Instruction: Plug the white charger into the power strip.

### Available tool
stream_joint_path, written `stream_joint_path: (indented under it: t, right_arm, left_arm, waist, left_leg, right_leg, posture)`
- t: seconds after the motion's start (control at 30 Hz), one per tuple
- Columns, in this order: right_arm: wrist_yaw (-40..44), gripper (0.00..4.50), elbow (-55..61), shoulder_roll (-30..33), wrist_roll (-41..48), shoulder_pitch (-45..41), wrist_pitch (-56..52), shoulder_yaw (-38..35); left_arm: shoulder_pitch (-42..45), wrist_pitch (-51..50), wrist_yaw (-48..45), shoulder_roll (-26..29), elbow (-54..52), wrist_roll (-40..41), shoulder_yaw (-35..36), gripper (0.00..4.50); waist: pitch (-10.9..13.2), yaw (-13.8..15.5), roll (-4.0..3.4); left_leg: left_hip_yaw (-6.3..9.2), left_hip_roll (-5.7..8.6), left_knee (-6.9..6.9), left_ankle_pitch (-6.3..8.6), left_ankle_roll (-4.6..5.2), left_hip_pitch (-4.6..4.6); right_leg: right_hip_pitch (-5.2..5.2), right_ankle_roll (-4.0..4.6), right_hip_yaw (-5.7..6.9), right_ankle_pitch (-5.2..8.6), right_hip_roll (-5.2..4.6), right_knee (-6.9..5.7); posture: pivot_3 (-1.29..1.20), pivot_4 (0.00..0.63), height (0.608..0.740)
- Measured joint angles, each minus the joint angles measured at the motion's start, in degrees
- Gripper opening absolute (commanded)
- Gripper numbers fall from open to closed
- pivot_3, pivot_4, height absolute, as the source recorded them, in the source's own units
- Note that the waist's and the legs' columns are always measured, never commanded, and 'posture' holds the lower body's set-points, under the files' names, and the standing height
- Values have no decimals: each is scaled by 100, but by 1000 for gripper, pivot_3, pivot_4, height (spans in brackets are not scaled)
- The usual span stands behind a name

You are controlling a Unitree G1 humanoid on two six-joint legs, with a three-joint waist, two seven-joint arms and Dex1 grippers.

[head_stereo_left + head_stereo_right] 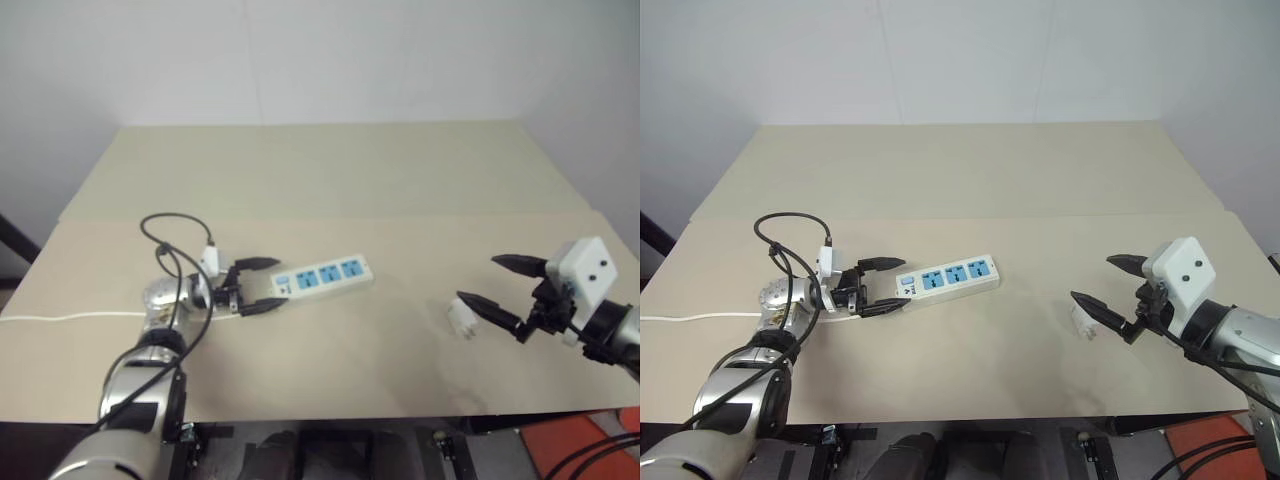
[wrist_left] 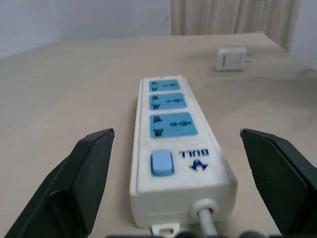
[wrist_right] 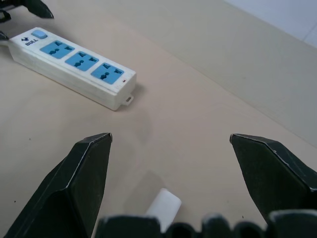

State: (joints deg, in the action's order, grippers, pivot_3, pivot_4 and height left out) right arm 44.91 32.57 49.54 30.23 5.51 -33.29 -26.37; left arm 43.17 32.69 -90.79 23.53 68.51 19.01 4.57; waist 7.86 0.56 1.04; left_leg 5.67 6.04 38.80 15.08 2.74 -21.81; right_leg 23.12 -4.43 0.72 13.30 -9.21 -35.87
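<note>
1. Right wrist view has the white charger (image 3: 164,206) lying on the table (image 3: 208,148) low between the two black fingers of the right pincer (image 3: 171,144), close in near their roots and ahead of nothing but bare tabletop.
2. That right pincer stands wide open and holds nothing; from the head camera its lower fingertip (image 1: 470,300) sits just beside the charger (image 1: 461,320), with no contact I can be sure of.
3. Charger lies on its side. Its long axis seems to run roughly along the pincer's pointing line, though little of it shows, and I cannot tell from here which way the prongs face.
4. Further along the same line, well apart from the charger, the power strip (image 3: 73,61) lies slantwise, its three blue sockets facing up.
5. At the strip's switch end, the left pincer (image 1: 262,286) is also wide open and empty, one finger to each side of the strip (image 2: 173,148), its cord (image 2: 210,223) running back toward the wrist.
6. My judgement: the right arm is plainly the nearer one to the charger, but the coming move is a short advance and close of the left pincer, which looks placed to steady the strip.
</note>
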Motion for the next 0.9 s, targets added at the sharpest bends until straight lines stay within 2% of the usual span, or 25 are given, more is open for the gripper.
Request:
stream_joint_path:
  t: [0.9]
  right_arm:
    - [-158,4500,132,28,30,179,-52,-118]
  left_arm:
    - [147,9,640,-190,364,-821,197,4462]
  waist:
    - [0,0,1]
  left_leg:
    - [0,0,0,0,0,0]
  right_leg:
    - [0,-1,0,0,0,-1]
  posture:
    - [0,150,740]
